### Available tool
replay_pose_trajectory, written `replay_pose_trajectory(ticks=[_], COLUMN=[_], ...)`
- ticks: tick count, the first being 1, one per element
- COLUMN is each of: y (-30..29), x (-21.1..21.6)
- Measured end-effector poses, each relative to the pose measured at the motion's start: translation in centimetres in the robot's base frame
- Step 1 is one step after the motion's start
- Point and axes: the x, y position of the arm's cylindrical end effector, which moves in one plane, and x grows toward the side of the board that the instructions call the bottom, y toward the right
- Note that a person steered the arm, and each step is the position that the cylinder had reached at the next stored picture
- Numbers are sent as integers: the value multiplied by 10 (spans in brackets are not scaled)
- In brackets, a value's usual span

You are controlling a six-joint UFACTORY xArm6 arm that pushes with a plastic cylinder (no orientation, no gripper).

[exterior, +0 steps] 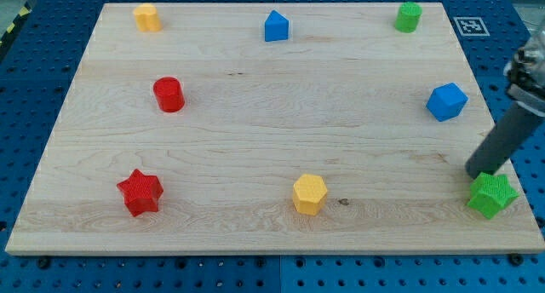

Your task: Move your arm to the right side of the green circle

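Target of the move, the green circle [409, 17], sits at the view's top right corner of the wooden board [255, 131], close to both the top edge and the right edge, so only a narrow strip of board lies to its right. To its left along the top edge stand a blue block with a peaked top [276, 26] and, further left, a yellow block [147, 18]. Below the circle, down the right side, sits a blue cube-like block [447, 101], and below that again a green star [493, 194] near the bottom right corner.

There is no claw to spread or press together here: the arm ends in a plain dark rod, and my tip [473, 171] rests just beside the green star, at its upper left, touching or nearly so; I cannot tell which.

From my tip the green circle lies almost straight toward the view's top and slightly left, well apart. The blue cube-like block stands roughly between them, right on that line, so in my judgement the path should keep to its right, along the board's right edge.

Red cylinder [169, 94], red star [140, 192] and yellow hexagon [309, 193] lie far off to the left.
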Motion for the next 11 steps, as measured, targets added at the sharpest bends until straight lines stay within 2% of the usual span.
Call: replay_pose_trajectory(ticks=[2, 3, 5, 6, 7, 9, 11], y=[-18, -51, -113, -116, -83, 22, 28], x=[-16, -67, -137, -180, -215, -223, -293])
